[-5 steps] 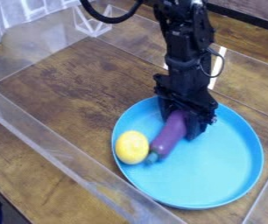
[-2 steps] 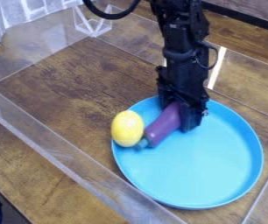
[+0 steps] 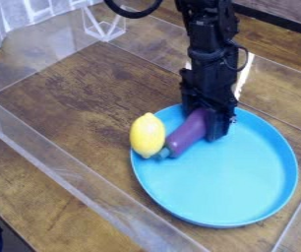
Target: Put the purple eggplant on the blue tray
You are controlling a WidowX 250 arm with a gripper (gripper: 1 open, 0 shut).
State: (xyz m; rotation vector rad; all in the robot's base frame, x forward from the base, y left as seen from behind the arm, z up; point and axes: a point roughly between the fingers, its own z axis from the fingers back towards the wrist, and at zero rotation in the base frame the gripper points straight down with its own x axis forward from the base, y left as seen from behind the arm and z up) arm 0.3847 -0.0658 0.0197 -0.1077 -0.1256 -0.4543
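The purple eggplant (image 3: 185,136) lies slanted at the blue tray's (image 3: 239,182) upper left. Its lower end touches the yellow lemon (image 3: 147,135) at the tray's left rim. My gripper (image 3: 209,126) comes straight down from above, and its black fingers are closed around the eggplant's upper end. That end is hidden behind the fingers. The eggplant's stem cap is visible at its lower end.
The tray sits on a wooden table (image 3: 88,94). A clear plastic wall (image 3: 48,162) runs along the front left, and more clear plastic stands at the back left (image 3: 35,49). The arm's dark column (image 3: 209,39) rises above the tray.
The gripper and the eggplant have shifted up and back towards the tray's far left rim. The lemon has been pushed along the rim the same way.
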